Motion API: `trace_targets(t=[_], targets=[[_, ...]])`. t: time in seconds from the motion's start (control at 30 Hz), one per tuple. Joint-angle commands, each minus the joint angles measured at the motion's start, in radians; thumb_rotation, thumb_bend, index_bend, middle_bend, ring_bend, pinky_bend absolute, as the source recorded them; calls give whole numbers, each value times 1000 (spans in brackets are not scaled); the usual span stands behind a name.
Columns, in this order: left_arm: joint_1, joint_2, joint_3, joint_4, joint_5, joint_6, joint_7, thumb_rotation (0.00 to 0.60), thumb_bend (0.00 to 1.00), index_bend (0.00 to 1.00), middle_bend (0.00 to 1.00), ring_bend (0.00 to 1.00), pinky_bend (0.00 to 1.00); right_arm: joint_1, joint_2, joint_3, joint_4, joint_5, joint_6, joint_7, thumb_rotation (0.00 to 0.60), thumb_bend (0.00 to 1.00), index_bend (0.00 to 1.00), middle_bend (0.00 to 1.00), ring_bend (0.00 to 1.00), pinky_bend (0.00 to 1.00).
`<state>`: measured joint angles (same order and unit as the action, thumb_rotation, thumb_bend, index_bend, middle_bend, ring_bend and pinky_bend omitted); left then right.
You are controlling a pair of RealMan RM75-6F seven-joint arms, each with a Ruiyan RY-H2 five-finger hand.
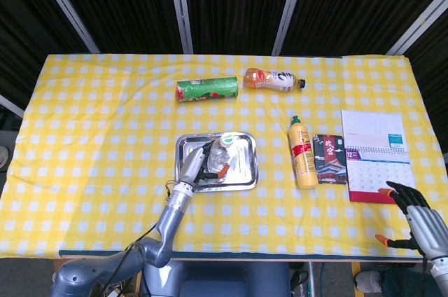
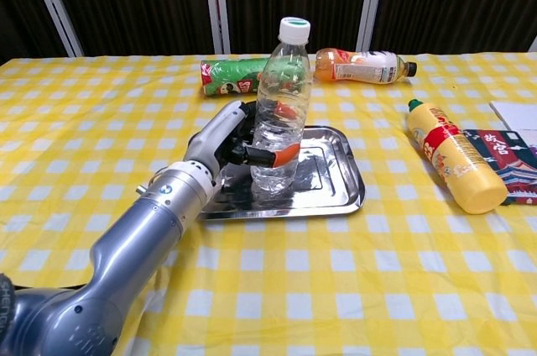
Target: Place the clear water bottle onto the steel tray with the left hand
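Note:
The clear water bottle (image 2: 279, 112) with a white cap stands upright on the steel tray (image 2: 336, 192), near the tray's middle. My left hand (image 2: 237, 144) grips the bottle's lower half from the left, orange fingertips wrapped around its front. From above, the bottle (image 1: 221, 155), the left hand (image 1: 198, 167) and the tray (image 1: 245, 171) sit at the table's centre. My right hand (image 1: 418, 221) hovers low at the table's front right corner, fingers spread and holding nothing.
A green snack can (image 2: 231, 75) and an orange drink bottle (image 2: 361, 65) lie behind the tray. A yellow bottle (image 2: 453, 164) lies to its right, beside a dark booklet (image 1: 330, 159) and a calendar (image 1: 376, 153).

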<state>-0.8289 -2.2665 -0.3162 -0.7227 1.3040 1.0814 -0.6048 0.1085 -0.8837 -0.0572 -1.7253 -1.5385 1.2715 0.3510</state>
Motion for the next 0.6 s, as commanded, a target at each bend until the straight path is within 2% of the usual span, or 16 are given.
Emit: trace_targets(t=[0.03,0.1,0.17,0.27,0.37,0.6], targets=[[10,5,15,12,17,6,-6,600,518,489,454,186,279,1,-1,-1,-2,-3,-2,-2,600,158,213,98,61,45],[13,12,24,12,26,4,-2,600,482,398,362,101,183,2,-1,-2,-4,-5,-3,-4,600,159,213,98,61,45],[14,26,44,5,40,-14,8,600,413,283,227,15,70,3,-2,-2,-6,-5,-4,-5,600,158,213,98,61,45],[16,45,62,-11,51,-30,33,600,344,179,107,0,4,3,-2,-2,-5,-2,-6,-6,600,158,213,98,61,45],[19,53,60,-25,49,-31,61,600,324,135,67,0,0,3,-1,-2,-4,-1,-7,-1,600,158,213,98,61,45],[40,89,58,-76,45,-24,95,600,317,113,51,0,0,3,3,-3,-6,-1,-5,0,600,157,227,98,61,45]])
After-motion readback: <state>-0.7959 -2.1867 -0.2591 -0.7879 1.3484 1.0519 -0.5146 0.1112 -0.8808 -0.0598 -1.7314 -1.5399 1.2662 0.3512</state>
